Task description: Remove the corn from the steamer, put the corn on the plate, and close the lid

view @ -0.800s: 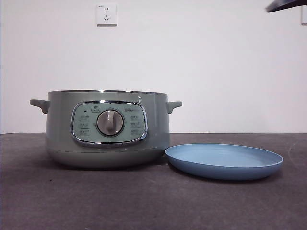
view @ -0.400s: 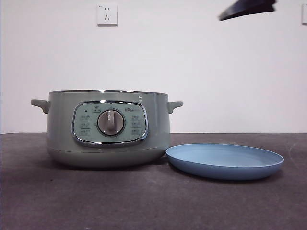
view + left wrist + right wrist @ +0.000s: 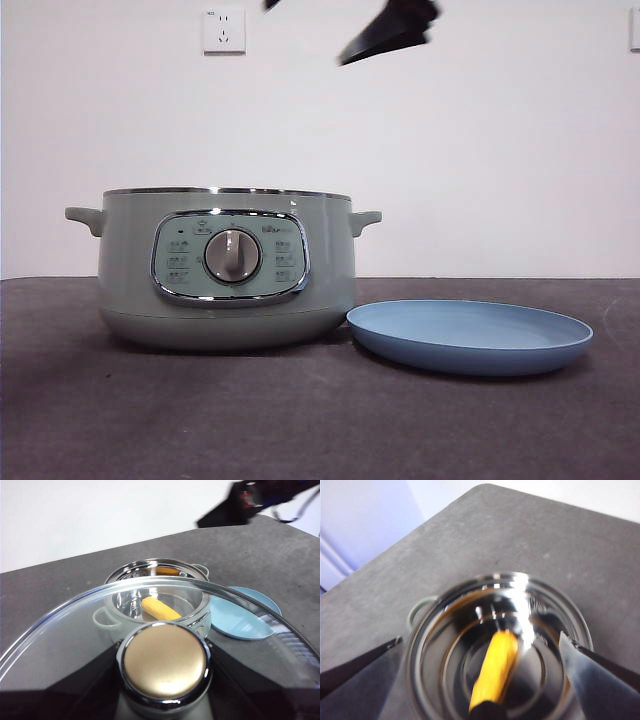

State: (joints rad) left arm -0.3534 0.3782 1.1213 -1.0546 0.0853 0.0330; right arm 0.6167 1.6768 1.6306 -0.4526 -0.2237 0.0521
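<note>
The sage-green steamer (image 3: 228, 268) stands open at the left of the table. The yellow-orange corn (image 3: 495, 672) lies inside on its shiny bottom; it also shows in the left wrist view (image 3: 160, 609). The light-blue plate (image 3: 468, 336) lies empty just right of the steamer. My left gripper (image 3: 165, 680) is shut on the knob of the glass lid (image 3: 75, 630) and holds it up, away from the steamer. My right gripper (image 3: 480, 641) is open and empty, high above the steamer's opening with the corn between its jaws' lines; it is the black tip (image 3: 390, 30) in the front view.
The steamer's side handles (image 3: 84, 217) stick out left and right. The dark grey table (image 3: 320, 420) runs wide in front of the steamer and plate. A white wall with a socket (image 3: 222, 30) is behind.
My right gripper has moved left along the top of the front view, from above the plate's far side to above the steamer's right part. Steamer and plate have not moved.
</note>
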